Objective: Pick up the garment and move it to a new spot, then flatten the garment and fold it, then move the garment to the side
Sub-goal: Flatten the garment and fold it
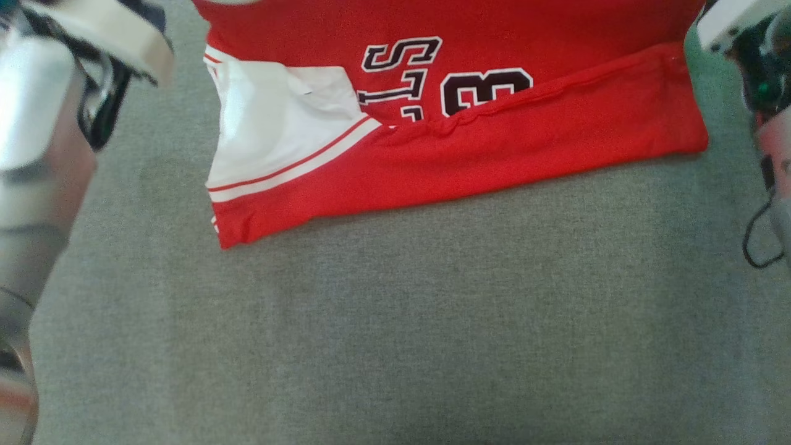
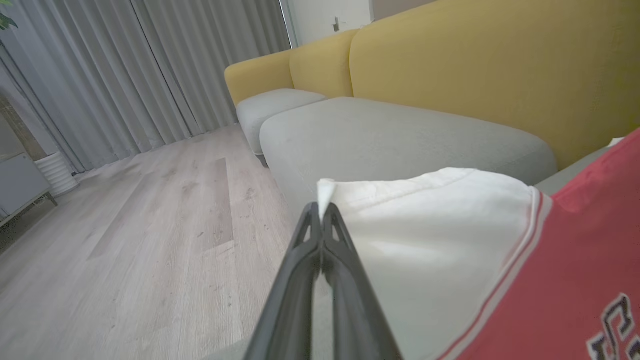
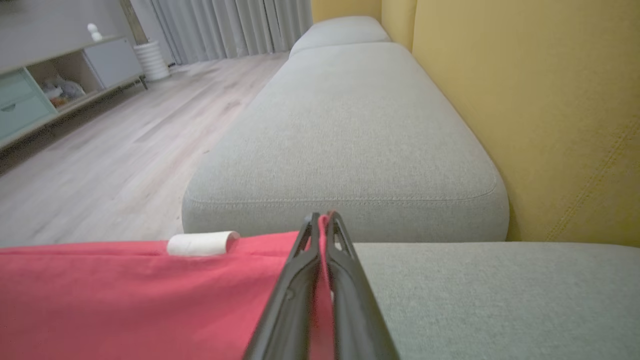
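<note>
Jersey [image 1: 494, 154] sits top-centre in the head view. Left gripper [image 2: 320, 210] pinches its white corner, right gripper [image 3: 322, 220] the red one. I'd move both level so the fold lands square.

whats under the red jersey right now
The red jersey's lower part rests on the grey sofa cushion. Anything between cloth and cushion is covered, so it cannot be seen.
</note>
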`<state>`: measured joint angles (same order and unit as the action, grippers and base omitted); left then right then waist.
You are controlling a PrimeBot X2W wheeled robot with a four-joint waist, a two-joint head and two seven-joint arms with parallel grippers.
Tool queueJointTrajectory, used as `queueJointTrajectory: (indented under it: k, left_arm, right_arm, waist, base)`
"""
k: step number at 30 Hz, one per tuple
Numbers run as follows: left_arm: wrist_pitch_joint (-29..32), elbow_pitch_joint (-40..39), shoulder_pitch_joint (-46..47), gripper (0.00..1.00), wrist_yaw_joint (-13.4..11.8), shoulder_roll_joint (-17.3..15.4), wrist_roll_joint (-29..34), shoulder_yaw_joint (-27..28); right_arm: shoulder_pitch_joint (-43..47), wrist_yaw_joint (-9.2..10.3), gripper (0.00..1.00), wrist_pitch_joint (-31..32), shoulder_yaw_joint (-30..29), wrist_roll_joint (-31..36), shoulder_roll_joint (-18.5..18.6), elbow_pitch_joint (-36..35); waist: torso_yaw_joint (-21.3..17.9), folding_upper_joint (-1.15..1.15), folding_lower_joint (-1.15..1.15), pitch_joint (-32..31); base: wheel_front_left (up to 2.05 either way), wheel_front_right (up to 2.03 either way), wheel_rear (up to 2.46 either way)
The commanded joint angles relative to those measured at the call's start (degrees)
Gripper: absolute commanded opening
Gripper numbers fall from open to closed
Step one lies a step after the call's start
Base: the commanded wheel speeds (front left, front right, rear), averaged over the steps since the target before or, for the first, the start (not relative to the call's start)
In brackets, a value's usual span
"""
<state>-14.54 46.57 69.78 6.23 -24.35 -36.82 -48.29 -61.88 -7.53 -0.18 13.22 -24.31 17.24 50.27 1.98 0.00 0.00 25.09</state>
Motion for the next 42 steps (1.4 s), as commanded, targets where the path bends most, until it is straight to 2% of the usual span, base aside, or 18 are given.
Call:
queueJointTrajectory:
  k: [1,10,12,19,24,34,35,36,37,42]
  left_arm:
    - [-0.4,-0.8,0.5,0.0,0.4,-2.6,0.0,1.3]
    - [2.5,-3.9,-6.8,0.0,1.1,-5.0,1.3,-5.3]
    - [4.8,-5.7,-9.1,0.0,1.1,-5.7,0.7,-7.1]
    - [19.0,-17.2,-16.5,0.0,1.2,-11.0,-5.0,-15.5]
    - [23.4,-22.5,-18.1,0.0,1.2,-12.9,-6.9,-17.4]
    - [25.8,-25.4,-19.1,0.0,0.2,-13.0,-7.8,-18.3]
    - [25.2,-25.6,-19.1,0.08,-0.1,-12.9,-7.6,-18.1]
    - [24.6,-25.7,-18.9,0.8,-0.5,-12.8,-7.2,-17.9]
    - [24.0,-25.7,-19.0,1.0,-1.0,-12.7,-7.1,-17.7]
    - [19.5,-25.7,-18.6,1.0,-3.8,-12.0,-7.3,-15.1]
  right_arm:
    - [1.2,0.04,0.0,0.4,1.6,-0.8,0.7,-1.4]
    - [7.4,0.04,0.0,2.8,7.5,-2.3,6.0,0.2]
    - [9.3,0.04,0.0,4.1,9.4,-3.4,7.2,0.0]
    - [15.3,0.04,0.0,11.3,18.2,-9.6,13.2,-4.6]
    - [17.4,0.04,0.0,16.0,23.8,-12.3,16.8,-8.3]
    - [18.1,0.04,0.0,20.0,29.3,-15.5,20.2,-11.4]
    - [18.1,0.04,0.0,20.2,29.2,-15.9,20.1,-11.1]
    - [18.0,0.04,0.52,20.0,29.3,-16.0,20.1,-11.1]
    - [18.0,0.04,1.0,20.1,29.0,-16.4,19.9,-10.7]
    - [17.7,0.04,1.0,18.1,26.5,-19.0,19.3,-10.9]
  waist:
    - [0.6,0.0,0.0,-0.8]
    - [2.4,0.0,0.0,-4.6]
    - [2.8,0.0,0.0,-5.5]
    - [3.5,0.0,0.0,-8.4]
    - [3.4,0.0,0.0,-9.3]
    - [2.7,0.0,0.0,-9.4]
    - [2.6,0.0,0.0,-9.4]
    - [2.6,0.0,0.0,-9.4]
    - [2.5,0.0,0.0,-9.5]
    - [2.3,0.0,0.0,-10.4]
  base:
    - [0.0,0.0,0.0]
    - [0.0,0.0,0.0]
    - [0.0,0.0,0.0]
    - [0.0,0.0,0.0]
    - [0.0,0.0,0.0]
    - [0.0,0.0,0.0]
    - [0.0,0.0,0.0]
    - [0.0,0.0,0.0]
    - [0.0,0.0,0.0]
    - [0.0,0.0,0.0]
